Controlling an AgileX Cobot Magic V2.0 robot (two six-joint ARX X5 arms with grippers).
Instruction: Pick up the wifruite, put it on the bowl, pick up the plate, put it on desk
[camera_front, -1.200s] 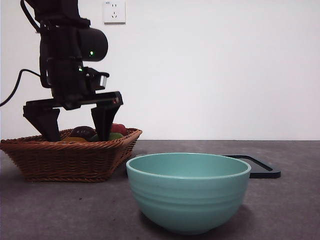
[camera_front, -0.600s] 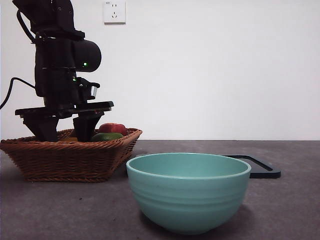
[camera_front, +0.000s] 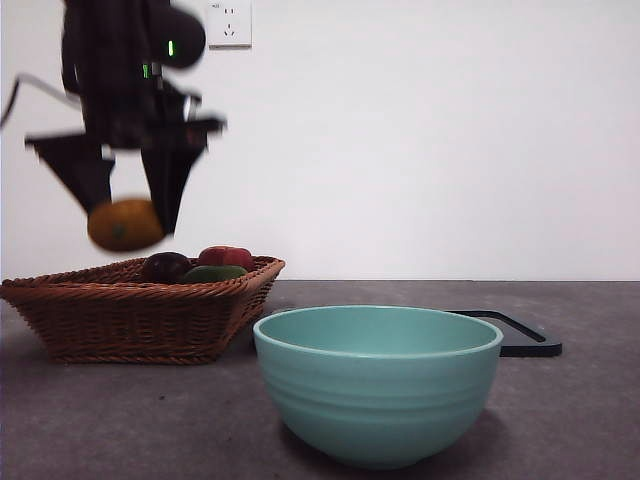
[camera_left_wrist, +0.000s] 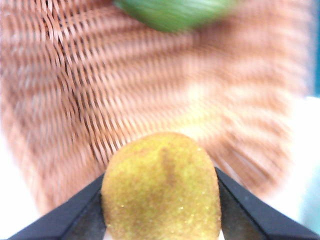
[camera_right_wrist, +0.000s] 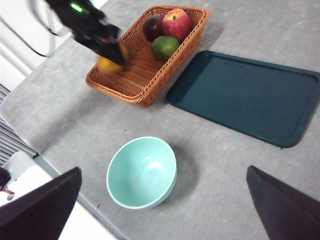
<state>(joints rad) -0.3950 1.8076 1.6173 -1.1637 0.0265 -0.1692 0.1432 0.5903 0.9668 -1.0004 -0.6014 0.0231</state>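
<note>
Wifruite (camera_front: 124, 224) clamped between left claw (camera_front: 128, 205) jaws, above wicker basket (camera_front: 140, 310)

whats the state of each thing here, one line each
wifruite: held in the air above the basket
left gripper: shut on the wifruite
right gripper: open, high over the desk
bowl: upright, nothing in it
basket: holds three fruits
tray: flat on the desk, bare
</note>
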